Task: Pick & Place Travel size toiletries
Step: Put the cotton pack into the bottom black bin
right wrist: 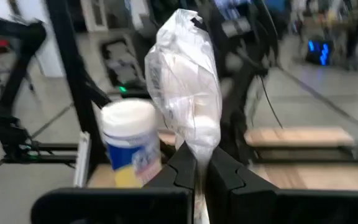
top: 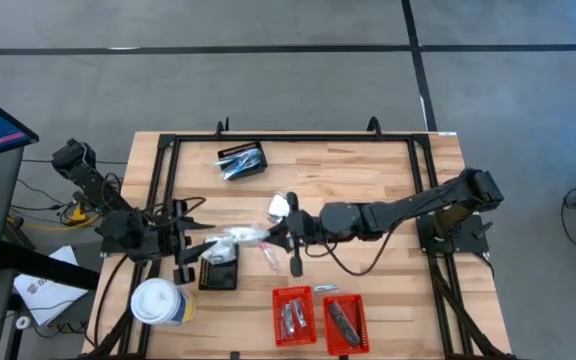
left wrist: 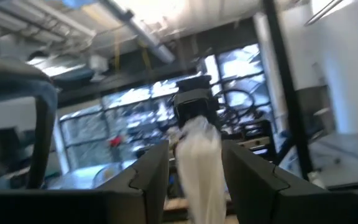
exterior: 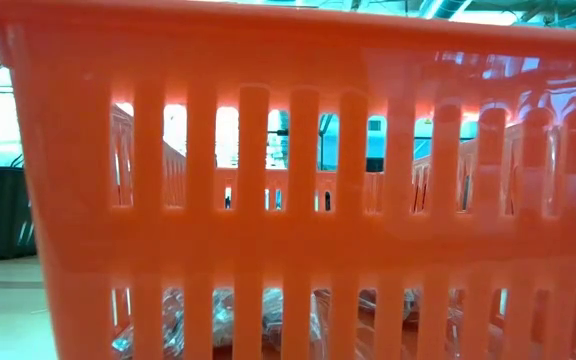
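wooden table (top: 388, 180), clear-wrapped packet (top: 236, 238) lying lengthwise between arms, right fingers (right wrist: 194, 163) clamped on it, left fingers (left wrist: 151, 171) apart

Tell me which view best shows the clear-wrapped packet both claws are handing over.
The right wrist view: the clear-wrapped packet fills the frame above the shut right claw. The left wrist view shows it blurred, the high view tiny, the low view not at all.

Even overhead light keeps the desk (top: 368, 180) bright with faint shadows, while the low view is filled by a glowing, backlit orange basket (exterior: 288, 200) too close to be sharp, and both wrist views are smeared by motion blur, with windows (left wrist: 135, 118) flaring white behind.
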You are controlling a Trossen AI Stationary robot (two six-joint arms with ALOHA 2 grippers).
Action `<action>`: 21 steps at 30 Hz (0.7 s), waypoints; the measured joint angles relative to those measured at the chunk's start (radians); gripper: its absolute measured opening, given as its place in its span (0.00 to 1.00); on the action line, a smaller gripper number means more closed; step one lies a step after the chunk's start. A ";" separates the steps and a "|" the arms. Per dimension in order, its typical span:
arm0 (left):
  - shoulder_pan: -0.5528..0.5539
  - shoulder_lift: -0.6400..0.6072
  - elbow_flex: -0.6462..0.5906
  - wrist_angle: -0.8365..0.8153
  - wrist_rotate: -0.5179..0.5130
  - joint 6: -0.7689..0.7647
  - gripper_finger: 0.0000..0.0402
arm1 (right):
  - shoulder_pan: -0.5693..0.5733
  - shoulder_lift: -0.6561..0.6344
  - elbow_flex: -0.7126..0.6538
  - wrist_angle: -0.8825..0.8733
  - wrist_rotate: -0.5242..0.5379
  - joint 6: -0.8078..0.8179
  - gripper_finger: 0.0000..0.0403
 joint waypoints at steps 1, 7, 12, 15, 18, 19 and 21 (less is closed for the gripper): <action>0.000 0.000 0.005 -0.012 -0.026 0.000 0.35 | -0.007 0.000 0.000 -0.022 0.000 0.020 0.01; -0.026 0.007 0.072 -0.174 -0.194 0.000 0.35 | -0.038 0.000 0.000 -0.190 -0.007 0.120 0.02; -0.053 0.022 0.093 -0.207 -0.230 -0.006 0.35 | -0.038 0.000 0.000 -0.301 -0.011 0.172 0.02; -0.061 0.024 0.096 -0.232 -0.229 -0.005 0.35 | -0.037 0.000 0.000 -0.337 -0.045 0.205 0.02; -0.061 0.024 0.100 -0.313 -0.230 -0.032 0.35 | -0.037 0.000 0.000 -0.361 -0.087 0.230 0.02; -0.061 0.024 0.115 -0.376 -0.233 -0.072 0.35 | -0.037 0.001 0.000 -0.365 -0.091 0.235 0.02; -0.055 0.024 0.175 -0.582 -0.229 -0.202 0.35 | -0.037 0.000 0.000 -0.375 -0.095 0.244 0.02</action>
